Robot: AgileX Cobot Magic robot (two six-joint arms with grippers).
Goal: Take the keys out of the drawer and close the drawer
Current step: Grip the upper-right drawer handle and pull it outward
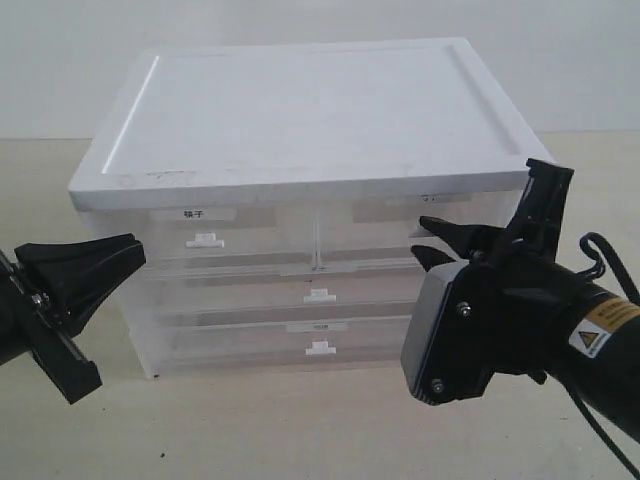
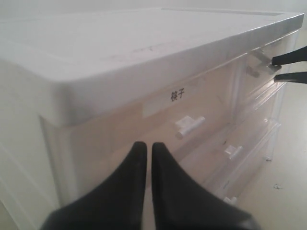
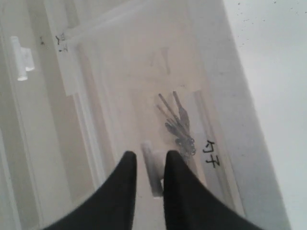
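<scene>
- Presently catalogued, item one: the keys, a small metal bunch. They show through the clear front of the drawer, lying inside just behind its white tab handle.
- Location: top row of the cabinet, at 3 o'clock from the twin drawer. The drawer appears pushed in.
- Handling, judged: light, rigid, loosely jointed and slippery, so likely to splay. Best taken where the heads gather, not by one blade.
- Right gripper: fingers slightly apart astride the tab. Whether they pinch it cannot be told.
- Left gripper: fingers almost together, empty, facing the twin drawer on the cabinet's 9 o'clock side.
</scene>
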